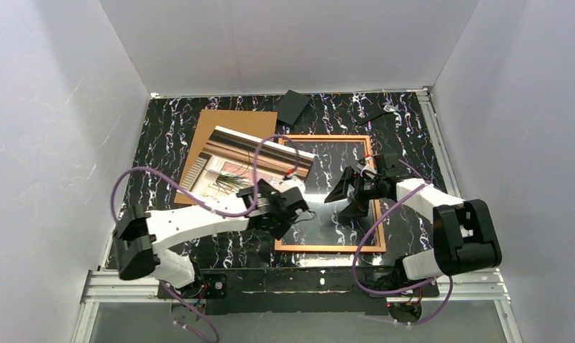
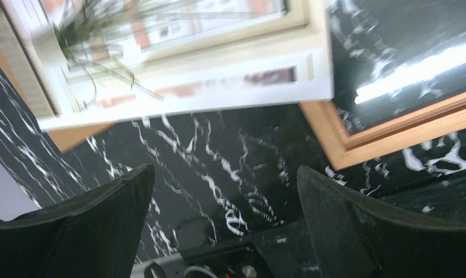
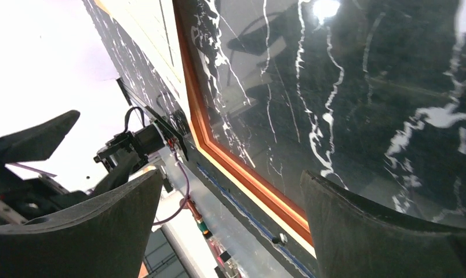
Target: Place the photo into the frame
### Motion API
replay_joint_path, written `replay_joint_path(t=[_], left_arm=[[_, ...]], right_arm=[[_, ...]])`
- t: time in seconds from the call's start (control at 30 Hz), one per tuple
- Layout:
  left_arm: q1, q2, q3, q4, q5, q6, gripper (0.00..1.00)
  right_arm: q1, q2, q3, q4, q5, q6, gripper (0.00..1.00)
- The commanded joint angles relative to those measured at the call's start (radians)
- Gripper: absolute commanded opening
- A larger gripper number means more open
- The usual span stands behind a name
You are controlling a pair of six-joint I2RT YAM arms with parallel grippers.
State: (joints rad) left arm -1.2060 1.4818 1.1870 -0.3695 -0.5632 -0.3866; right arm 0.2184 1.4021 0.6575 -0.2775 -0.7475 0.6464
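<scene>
**A:** Where does the photo (image 1: pixel 250 161) lie relative to the left gripper (image 1: pixel 290 202)?

**B:** Just beyond it and slightly to its left, flat and face up. Most of it rests on the brown cardboard board (image 1: pixel 217 128), and its right corner laps over the left side of the frame (image 1: pixel 327 248). The gripper sits by the photo's near edge with its jaws spread wide and nothing between them.

**A:** Does the left wrist view add anything?

**B:** Yes. Only bare marbled table (image 2: pixel 219 145) shows between the two dark fingers (image 2: pixel 115 202). The photo's edge lies ahead of the tips and clear of them. The plant in the print is plain to see there (though blurred). A stretch of the frame's orange border shows at the right, with the photo's corner over it.

**A:** And the right gripper (image 1: pixel 350 190)?

**B:** It is over the frame's right half, jaws wide apart and holding nothing. The overhead view places both arms, which neither wrist view does.

**A:** What does the right wrist view give?

**B:** A close look at the frame's shiny pane (image 3: pixel 346 116), which reflects the gripper and a light. The orange-red border runs between the fingertips. From there I cannot tell whether the fingers touch the pane.
</scene>
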Motion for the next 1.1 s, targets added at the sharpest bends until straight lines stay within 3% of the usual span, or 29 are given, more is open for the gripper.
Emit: replay_joint_path(t=[0.0,0.13,0.43,0.77,1.07], left_arm=[[0.102,-0.155,-0.153,-0.062,0.102,-0.082,0.93],[0.183,-0.287,-0.248,-0.075,0.152,-0.101,0.93],[0.203,-0.549,-0.220,-0.186,0.136,-0.145,0.93],[0.203,-0.647,-0.182,-0.211,0.101,-0.169,0.93],[0.203,-0.666,-0.179,-0.199,0.101,-0.190,0.92]], right_arm=[[0.074,0.045,0.050,0.110,-0.015,0.068,0.97],[0.158,0.135,0.098,0.185,-0.005,0.118,0.94],[0.263,0.342,0.237,0.321,-0.004,0.222,0.84],[0.283,0.479,0.331,0.383,-0.006,0.285,0.74],[0.297,0.561,0.357,0.466,-0.039,0.330,0.56]])
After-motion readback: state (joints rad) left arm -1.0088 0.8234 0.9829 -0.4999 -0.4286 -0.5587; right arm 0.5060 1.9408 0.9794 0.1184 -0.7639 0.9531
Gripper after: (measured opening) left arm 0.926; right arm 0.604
